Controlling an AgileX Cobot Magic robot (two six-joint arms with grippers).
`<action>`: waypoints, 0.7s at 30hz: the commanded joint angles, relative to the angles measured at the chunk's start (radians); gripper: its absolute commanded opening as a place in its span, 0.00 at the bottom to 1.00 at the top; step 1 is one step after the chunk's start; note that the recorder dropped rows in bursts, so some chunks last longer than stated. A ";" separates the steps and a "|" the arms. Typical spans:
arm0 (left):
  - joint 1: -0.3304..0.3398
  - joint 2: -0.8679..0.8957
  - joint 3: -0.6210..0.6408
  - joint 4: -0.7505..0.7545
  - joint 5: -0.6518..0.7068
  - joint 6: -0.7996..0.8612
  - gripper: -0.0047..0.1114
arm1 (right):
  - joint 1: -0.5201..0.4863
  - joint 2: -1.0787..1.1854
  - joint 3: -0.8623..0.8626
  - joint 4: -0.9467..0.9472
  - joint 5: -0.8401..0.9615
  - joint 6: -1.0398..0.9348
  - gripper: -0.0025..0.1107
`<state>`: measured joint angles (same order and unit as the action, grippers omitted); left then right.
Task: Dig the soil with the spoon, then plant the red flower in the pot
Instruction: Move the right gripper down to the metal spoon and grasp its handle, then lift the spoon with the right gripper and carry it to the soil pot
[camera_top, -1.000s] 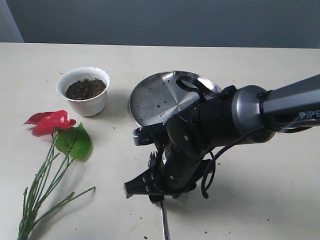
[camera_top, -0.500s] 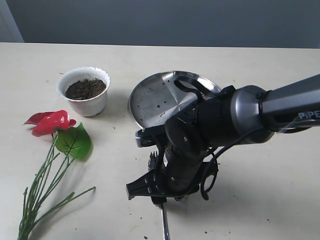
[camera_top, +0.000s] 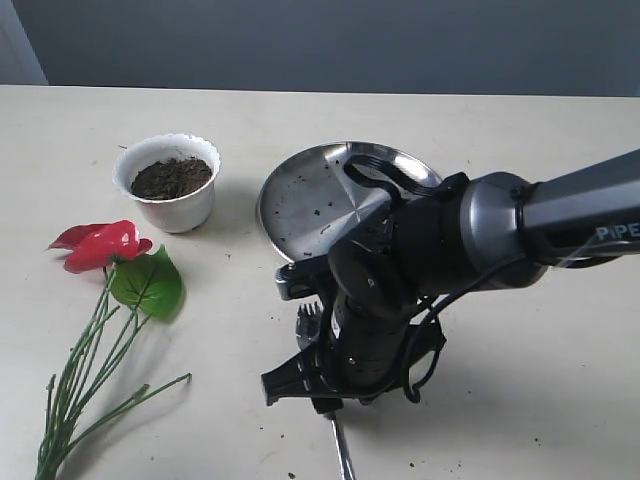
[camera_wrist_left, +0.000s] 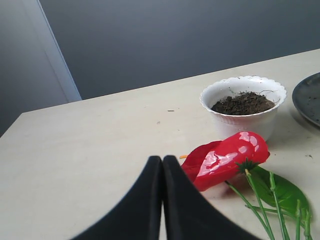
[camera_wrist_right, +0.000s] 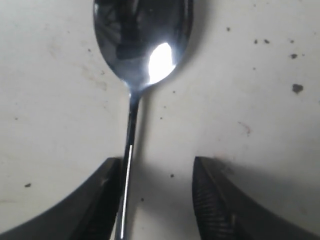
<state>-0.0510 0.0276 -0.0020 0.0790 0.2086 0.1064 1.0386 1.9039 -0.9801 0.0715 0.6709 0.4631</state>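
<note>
Spoon (camera_wrist_right: 140, 40) on table (camera_wrist_right: 50, 125), handle between parted right jaws

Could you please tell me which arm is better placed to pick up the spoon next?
Right. The right tool is open over the spoon, whose handle lies between its fingers on the table. The left tool is shut, off beside the flower.

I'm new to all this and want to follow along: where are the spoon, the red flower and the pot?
spoon (camera_wrist_right: 142, 45): right wrist view, on its shiny bowl.
red flower (camera_top: 105, 245): exterior view, on the red bloom.
pot (camera_top: 188, 212): exterior view, on its white outer wall.
</note>
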 joint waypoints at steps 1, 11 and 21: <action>-0.002 -0.004 0.002 -0.008 -0.007 -0.005 0.04 | -0.002 0.012 0.007 -0.056 0.049 0.030 0.42; -0.002 -0.004 0.002 -0.008 -0.007 -0.005 0.04 | -0.002 0.012 0.007 -0.097 0.056 0.024 0.02; -0.002 -0.004 0.002 -0.008 -0.007 -0.005 0.04 | -0.002 -0.061 0.007 -0.115 0.048 -0.045 0.02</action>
<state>-0.0510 0.0276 -0.0020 0.0790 0.2086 0.1064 1.0402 1.8755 -0.9761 -0.0287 0.7160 0.4468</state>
